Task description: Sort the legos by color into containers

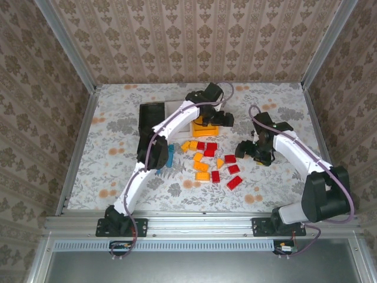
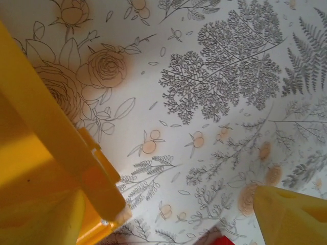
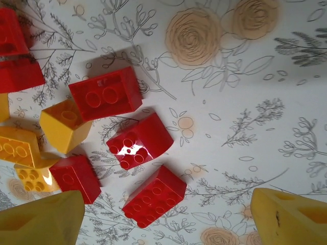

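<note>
Red and orange legos (image 1: 203, 160) lie loose mid-table, with a blue one (image 1: 169, 155) to their left. The containers stand behind them: black (image 1: 144, 112), white (image 1: 175, 108) largely behind the left arm, orange-yellow (image 1: 210, 131). My left gripper (image 1: 219, 119) hangs open at the orange-yellow bin; in its wrist view the bin wall (image 2: 46, 117) runs along the left and bare cloth lies between the left gripper's (image 2: 173, 214) fingers. My right gripper (image 1: 244, 148) is open low over the red bricks. A red brick (image 3: 153, 196) lies between the right gripper's (image 3: 166, 217) fingers, nearer the left one.
More red bricks (image 3: 104, 94) and orange ones (image 3: 64, 125) crowd the left of the right wrist view. A red brick's edge (image 2: 222, 240) shows at the bottom of the left wrist view. Metal rails and patterned walls enclose the flowered table (image 1: 283, 106).
</note>
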